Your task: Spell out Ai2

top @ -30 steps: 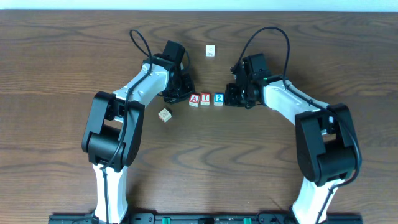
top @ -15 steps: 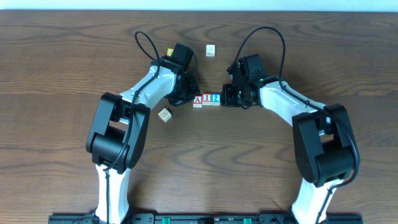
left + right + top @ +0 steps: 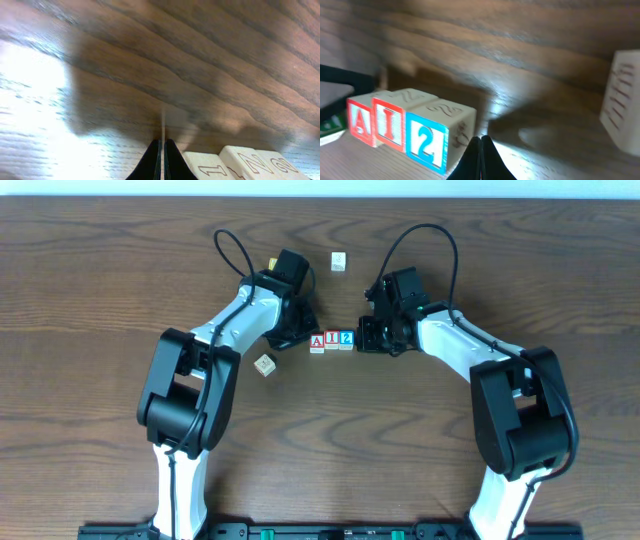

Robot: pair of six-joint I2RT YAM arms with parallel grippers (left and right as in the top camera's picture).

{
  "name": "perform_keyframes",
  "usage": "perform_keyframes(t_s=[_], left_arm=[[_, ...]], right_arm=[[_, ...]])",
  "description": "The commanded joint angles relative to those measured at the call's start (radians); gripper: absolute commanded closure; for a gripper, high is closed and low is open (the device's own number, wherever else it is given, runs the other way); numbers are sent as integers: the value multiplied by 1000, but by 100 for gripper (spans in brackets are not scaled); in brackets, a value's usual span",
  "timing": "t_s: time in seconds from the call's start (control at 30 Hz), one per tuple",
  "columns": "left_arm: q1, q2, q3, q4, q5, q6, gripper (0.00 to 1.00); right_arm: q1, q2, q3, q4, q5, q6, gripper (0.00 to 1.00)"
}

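Observation:
Three small white cubes stand touching in a row on the wooden table: the A cube (image 3: pixel 317 342), the I cube (image 3: pixel 332 340) and the 2 cube (image 3: pixel 346 338). The right wrist view shows them side by side as the A cube (image 3: pixel 359 121), the I cube (image 3: pixel 390 125) and the 2 cube (image 3: pixel 426 142). My left gripper (image 3: pixel 300 337) is shut and empty, its tips (image 3: pixel 161 159) against the row's left end. My right gripper (image 3: pixel 364 335) is shut and empty, its tips (image 3: pixel 481 156) next to the 2 cube.
A pale cube (image 3: pixel 264 364) lies left of the row, below the left arm. A white cube (image 3: pixel 339 261) sits at the back, another at the right edge of the right wrist view (image 3: pixel 621 102). A yellow piece (image 3: pixel 271 262) shows beside the left wrist.
Over the last second both grippers moved inward and pushed the three cubes together into a tight row. Since half a second ago nothing has visibly moved.

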Motion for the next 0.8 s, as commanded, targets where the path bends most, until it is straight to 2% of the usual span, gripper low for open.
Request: perform_keyframes(t_s=[0.0,0.2,0.37,0.5,0.63,0.77], left_arm=[[24,10,11,-8,-37,60,94],[50,-68,113,-87,-118,117,94],[83,-240,145,-156,-129,189,94],[98,-424,144,-264,-199,279,94],[95,-570,132,-359,-203,365,94],[95,-740,2,-361,-181,391,94]], right_arm=[[6,-1,51,-27,51,-9,99],[-8,-35,192,-172,134,-60,99],[-32,-144,275,-269,138,-88,99],[-38,-304,277,-379,190,-107,99],[-27,-464,275,-516,269,-114,99],[3,-634,253,-638,344,-113,98]])
